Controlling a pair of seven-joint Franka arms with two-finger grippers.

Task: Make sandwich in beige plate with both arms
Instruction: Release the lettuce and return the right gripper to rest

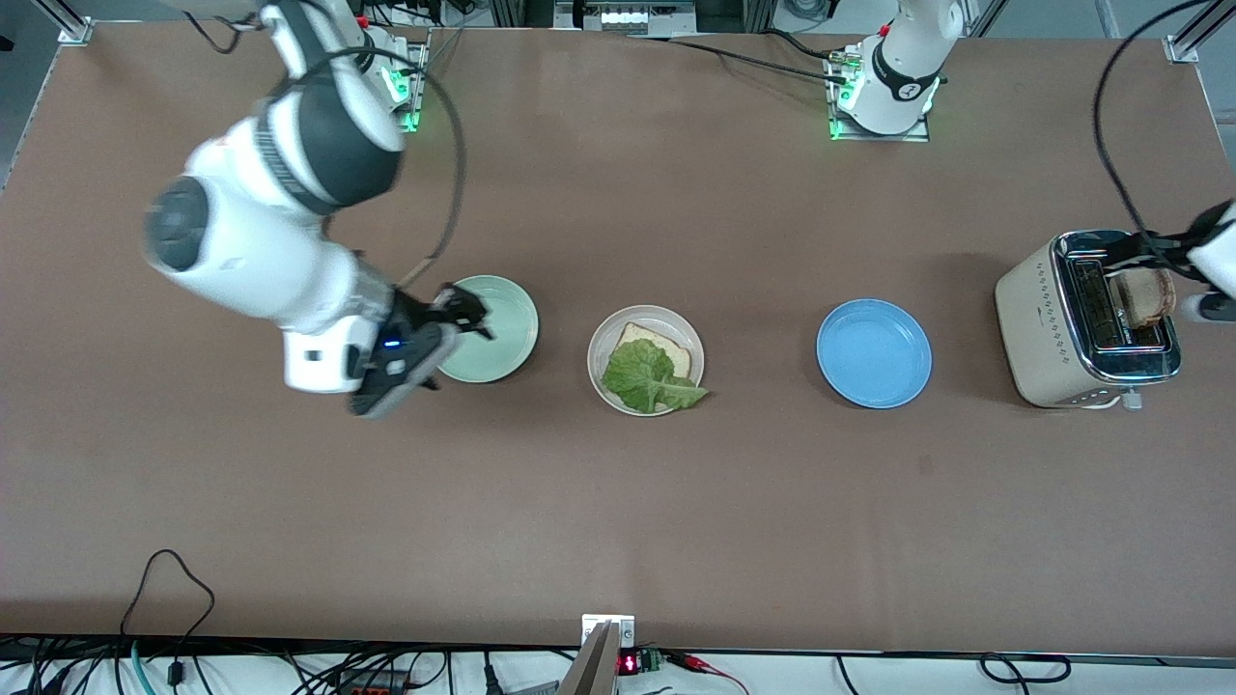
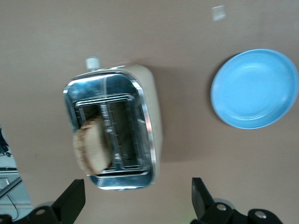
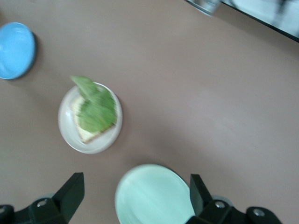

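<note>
In the front view, a round cream-beige plate (image 1: 645,360) sits mid-table on the brown table (image 1: 618,502). On it lies one pale, brown-crusted bread slice (image 1: 660,346) with a crinkled green lettuce leaf (image 1: 653,378) spread over its nearer part, the leaf tip overhanging the rim. No second slice covers it. A round mint-green plate (image 1: 494,328) lies toward the right arm's end, a round blue plate (image 1: 874,352) toward the left arm's end, and a cream-and-chrome two-slot toaster (image 1: 1081,319) past the blue plate. A browned slice of toast (image 1: 1144,295) stands up out of one toaster slot. The right arm's black two-finger gripper (image 1: 462,320) hangs over the edge of the mint-green plate, holding nothing. The left arm's gripper (image 1: 1202,290) is over the toaster at the frame edge.

In the left wrist view, the left gripper (image 2: 135,200) has its fingers (image 2: 72,200) spread wide and empty above the toaster (image 2: 140,140), with the toast (image 2: 92,146) upright in its slot and the blue plate (image 2: 256,88) well apart.

In the right wrist view, the right gripper (image 3: 135,198) also has its fingers (image 3: 70,193) released and wide, with the mint-green plate (image 3: 152,196) between them below. The beige plate (image 3: 88,142) with bread (image 3: 86,134) and lettuce (image 3: 96,107) lies near, and the blue plate (image 3: 16,50) is farther off.
</note>
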